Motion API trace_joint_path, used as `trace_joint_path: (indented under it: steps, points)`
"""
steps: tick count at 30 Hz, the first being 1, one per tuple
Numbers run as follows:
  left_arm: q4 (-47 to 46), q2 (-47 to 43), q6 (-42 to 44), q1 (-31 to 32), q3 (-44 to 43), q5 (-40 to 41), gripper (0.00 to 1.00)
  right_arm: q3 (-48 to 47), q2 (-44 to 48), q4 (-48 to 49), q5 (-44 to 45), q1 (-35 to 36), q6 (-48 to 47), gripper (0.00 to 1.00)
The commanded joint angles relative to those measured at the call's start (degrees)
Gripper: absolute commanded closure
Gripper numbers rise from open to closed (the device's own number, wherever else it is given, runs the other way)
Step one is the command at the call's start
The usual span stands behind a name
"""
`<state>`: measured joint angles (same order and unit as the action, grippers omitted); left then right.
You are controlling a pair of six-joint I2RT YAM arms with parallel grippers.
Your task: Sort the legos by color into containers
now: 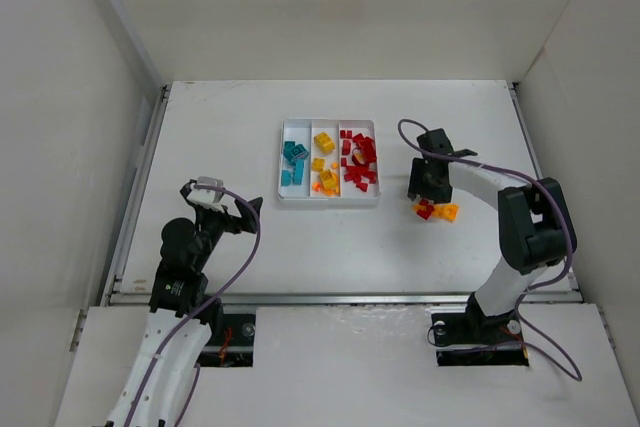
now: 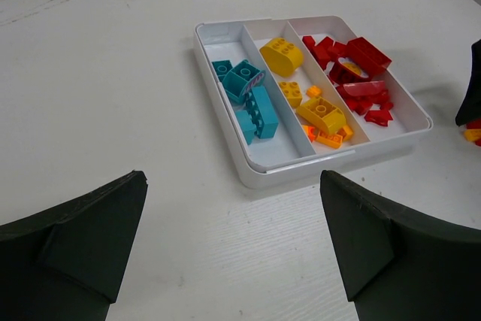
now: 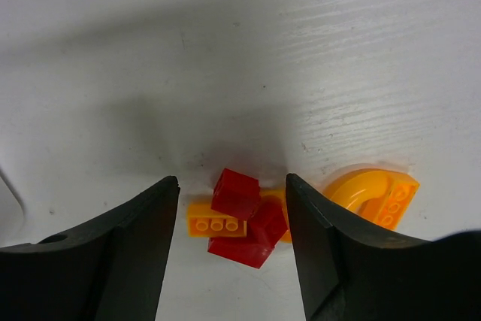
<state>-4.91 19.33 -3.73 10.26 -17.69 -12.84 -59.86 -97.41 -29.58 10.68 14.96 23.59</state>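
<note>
A small clump of red and orange legos (image 3: 244,216) lies on the table right of the white tray (image 1: 329,201), seen from above as the clump (image 1: 427,210). My right gripper (image 3: 231,178) stands open over it, one finger on each side; the left finger is apart from it and the right finger is very near. A curved orange lego (image 3: 372,197) lies just outside the right finger. In the tray, teal legos (image 2: 252,99) fill the left compartment, yellow and orange legos (image 2: 316,110) the middle, red legos (image 2: 357,73) the right. My left gripper (image 2: 233,208) is wide open and empty, near the tray's front-left.
The right arm (image 1: 520,217) bends in from the table's right side. The left arm's purple cable (image 1: 250,247) loops over the near-left table. White walls enclose the table on three sides.
</note>
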Motion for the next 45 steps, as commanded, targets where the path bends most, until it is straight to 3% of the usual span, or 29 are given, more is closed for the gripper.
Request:
trace_joint_path:
  steps: [1,6,14,17,21,25,28,32,37,40,42,45]
  points:
    - [-2.4,-0.6,-0.7,-0.2,0.1,0.2,0.01,0.4,0.5,1.0,0.7,-0.4,1.0,0.36]
    - [-2.4,-1.1,-0.1,-0.2,0.1,0.2,0.01,0.4,0.5,0.5,0.7,-0.4,1.0,0.47]
    - [-2.4,-1.1,-0.1,-0.2,0.1,0.2,0.01,0.4,0.5,0.5,0.7,-0.4,1.0,0.85]
    - [-2.4,-1.1,-0.1,-0.2,0.1,0.2,0.01,-0.2,1.2,1.1,0.7,-0.4,0.5,0.94]
    - [-2.4,-1.1,-0.1,-0.2,0.1,0.2,0.01,-2.6,6.0,1.1,0.7,-0.4,-0.7,0.99]
    - [-2.4,-1.1,-0.1,-0.2,0.1,0.2,0.01,-5.9,11.1,3.4,5.4,6.9,-3.5,1.0]
    - [-2.4,-1.1,-0.1,-0.2,0.1,0.2,0.01,-8.2,10.1,5.5,3.9,15.4,-7.1,1.0]
    - [-2.4,-1.1,-0.1,-0.2,0.1,0.2,0.01,-13.7,1.8,3.2,2.4,17.5,-7.8,1.0]
    - [-2.4,-1.1,-0.1,-0.2,0.1,0.2,0.01,-18.0,-5.2,1.3,-1.1,19.1,-8.4,0.9]
    - [-2.4,-1.1,-0.1,-0.2,0.1,0.2,0.01,-19.7,-6.4,0.7,-2.1,19.7,-8.9,0.6]
    - [-2.4,-1.1,-0.1,-0.2,0.1,-0.3,0.01,-20.2,-6.4,0.7,-3.0,19.7,-9.4,0.36]
    - [-2.4,-1.1,0.4,-0.2,0.1,-0.3,0.01,-19.7,-4.3,0.7,-4.3,19.7,-9.4,0.27]
